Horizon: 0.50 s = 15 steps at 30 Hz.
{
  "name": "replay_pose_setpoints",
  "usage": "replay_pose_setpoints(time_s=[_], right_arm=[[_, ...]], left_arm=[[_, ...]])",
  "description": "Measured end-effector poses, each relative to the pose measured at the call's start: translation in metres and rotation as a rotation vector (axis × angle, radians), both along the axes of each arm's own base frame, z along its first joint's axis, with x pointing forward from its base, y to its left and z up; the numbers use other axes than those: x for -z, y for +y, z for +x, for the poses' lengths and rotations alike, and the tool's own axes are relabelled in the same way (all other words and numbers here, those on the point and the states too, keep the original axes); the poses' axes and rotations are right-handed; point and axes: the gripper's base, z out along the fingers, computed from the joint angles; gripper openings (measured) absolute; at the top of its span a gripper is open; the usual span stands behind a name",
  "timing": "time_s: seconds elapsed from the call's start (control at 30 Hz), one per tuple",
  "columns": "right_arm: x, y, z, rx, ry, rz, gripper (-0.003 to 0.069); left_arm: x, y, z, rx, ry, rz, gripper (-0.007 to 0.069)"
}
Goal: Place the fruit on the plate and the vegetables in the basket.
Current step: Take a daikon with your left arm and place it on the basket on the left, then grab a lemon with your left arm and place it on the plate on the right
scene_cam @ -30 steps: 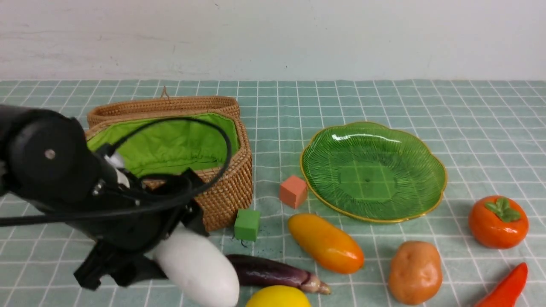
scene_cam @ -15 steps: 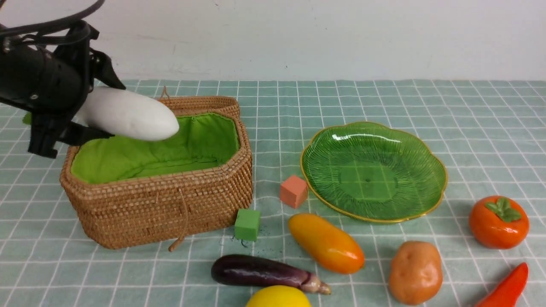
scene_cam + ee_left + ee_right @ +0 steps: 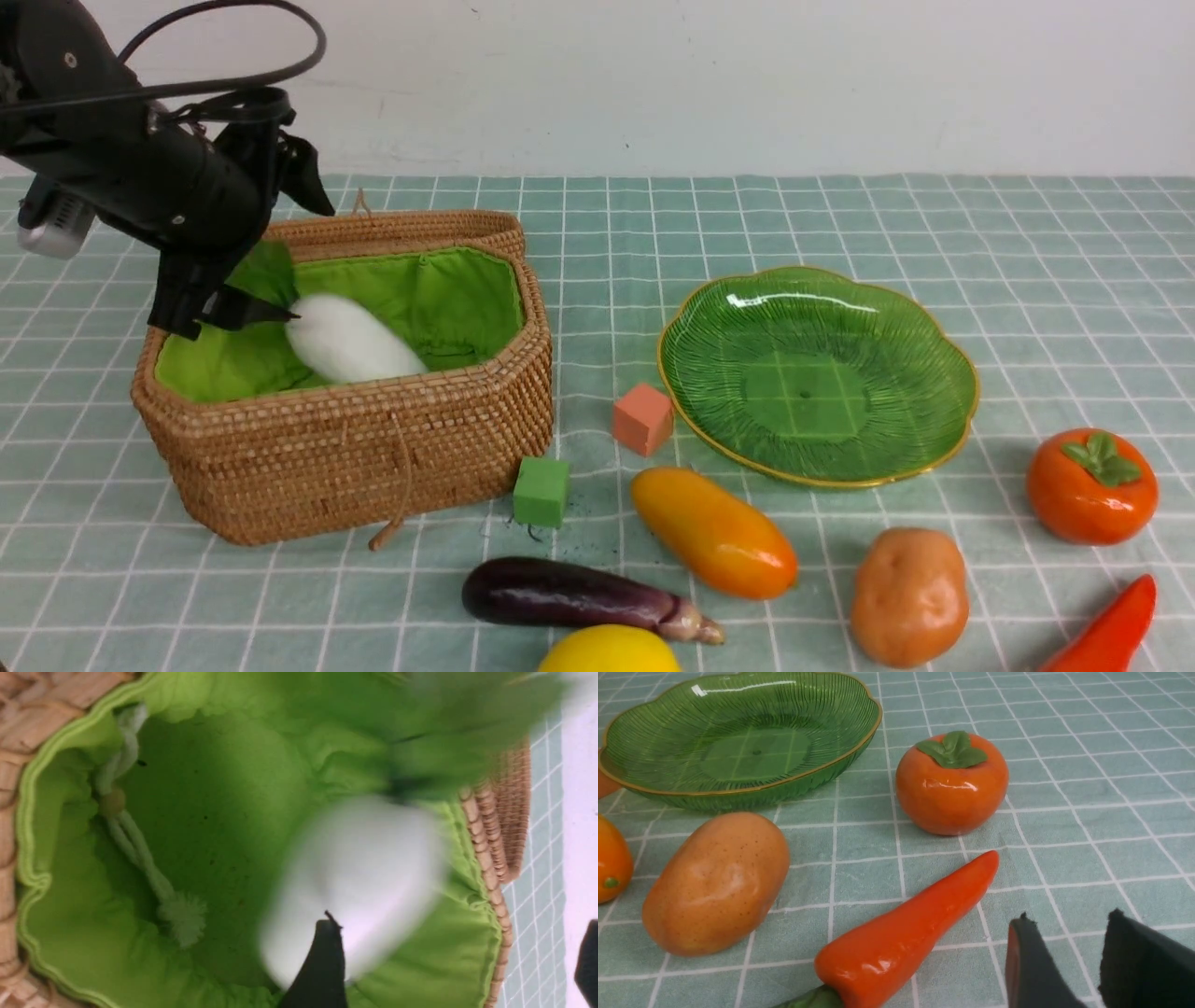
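Observation:
The white radish (image 3: 350, 341) is falling into the wicker basket (image 3: 355, 448), blurred in the left wrist view (image 3: 355, 877). My left gripper (image 3: 252, 261) hangs open over the basket's left end, its jaws wide apart and holding nothing. The green glass plate (image 3: 812, 373) holds nothing. In front lie the mango (image 3: 714, 532), eggplant (image 3: 579, 595), lemon (image 3: 607, 651), potato (image 3: 907, 595), persimmon (image 3: 1090, 485) and red pepper (image 3: 1106, 630). My right gripper (image 3: 1069, 917) is open and empty above the cloth, beside the pepper (image 3: 906, 933); it is out of the front view.
A salmon cube (image 3: 641, 418) and a green cube (image 3: 541, 491) sit between basket and plate. The basket's lid (image 3: 401, 229) is folded open behind it. A white wall closes the table's far edge.
My left gripper carried the radish up from the front of the table to above the basket, then opened. The radish is dropping out of it into the basket.

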Motion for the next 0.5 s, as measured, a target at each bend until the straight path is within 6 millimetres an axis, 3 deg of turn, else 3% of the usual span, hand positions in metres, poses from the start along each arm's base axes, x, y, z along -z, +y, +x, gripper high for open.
replay_pose_setpoints(time_s=[0.13,0.27,0.43,0.5], right_arm=[[0.0,0.0,0.0,0.0,0.0,0.0,0.0242],[0.0,0.0,0.0,0.0,0.0,0.0,0.0242],[0.0,0.0,0.0,0.0,0.0,0.0,0.0242],[0.0,0.0,0.0,0.0,0.0,0.0,0.0242]], left_arm=[[0.0,0.0,-0.001,0.034,-0.001,0.03,0.0664],[-0.008,-0.007,-0.01,0.228,-0.019,0.163,0.0634],[-0.038,-0.059,-0.057,0.852,-0.124,0.489,0.0552],[-0.044,-0.076,-0.071,1.006,-0.161,0.553,0.0537]])
